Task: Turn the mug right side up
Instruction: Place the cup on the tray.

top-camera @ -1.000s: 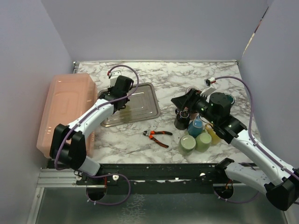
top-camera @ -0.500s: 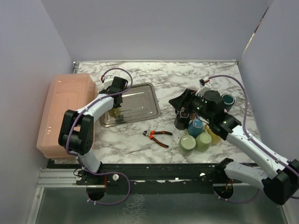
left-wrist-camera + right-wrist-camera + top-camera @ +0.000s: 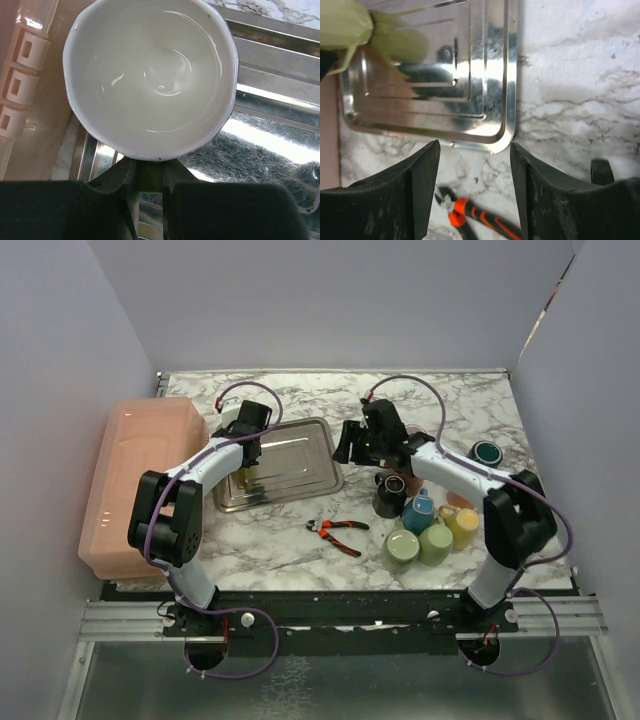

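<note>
Left wrist view shows the left gripper fingers pinched narrow on the handle of the mug, whose white inside faces the camera. The mug is over the tray, on the surface's left half toward the far edge. Judged mouth-up or nearly; setting down and release are outstanding. Right gripper fingers wide, empty.

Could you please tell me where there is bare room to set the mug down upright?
The tray is bare in its right half, beside the held mug. The table is bare between tray, pliers and near edge, and along the back wall. It is crowded around the cups on the right.
</note>
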Tool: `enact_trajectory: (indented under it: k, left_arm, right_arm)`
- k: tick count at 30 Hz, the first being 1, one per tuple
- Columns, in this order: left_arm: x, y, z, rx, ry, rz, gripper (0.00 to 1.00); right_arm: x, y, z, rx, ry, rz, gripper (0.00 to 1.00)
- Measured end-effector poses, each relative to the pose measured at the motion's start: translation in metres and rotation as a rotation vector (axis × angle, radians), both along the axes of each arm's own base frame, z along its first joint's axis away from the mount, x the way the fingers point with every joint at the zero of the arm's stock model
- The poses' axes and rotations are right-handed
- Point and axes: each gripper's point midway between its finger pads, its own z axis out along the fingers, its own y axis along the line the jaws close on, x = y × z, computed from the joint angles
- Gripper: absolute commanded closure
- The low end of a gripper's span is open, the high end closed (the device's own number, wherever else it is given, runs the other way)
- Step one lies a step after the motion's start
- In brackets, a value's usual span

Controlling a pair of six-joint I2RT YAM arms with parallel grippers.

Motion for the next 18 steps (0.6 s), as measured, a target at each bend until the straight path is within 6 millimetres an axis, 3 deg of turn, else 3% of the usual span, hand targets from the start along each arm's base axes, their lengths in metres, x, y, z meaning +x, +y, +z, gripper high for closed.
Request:
enact_trajectory:
  k: [7, 14, 18]
  left_arm:
    - [0.001, -0.003, 0.000, -0.003, 0.006, -0.028, 1.00]
    - [0.002, -0.005, 0.000, -0.004, 0.010, -0.048, 1.00]
    - [0.002, -0.005, 0.000, -0.010, 0.012, -0.056, 1.00]
  right_arm:
    - [0.046, 0.016, -0.047, -0.149, 0.058, 0.014, 0.43]
    - [0.046, 0.015, -0.092, -0.244, 0.149, 0.055, 0.51]
    - [0.041, 0.016, -0.108, -0.256, 0.188, 0.086, 0.52]
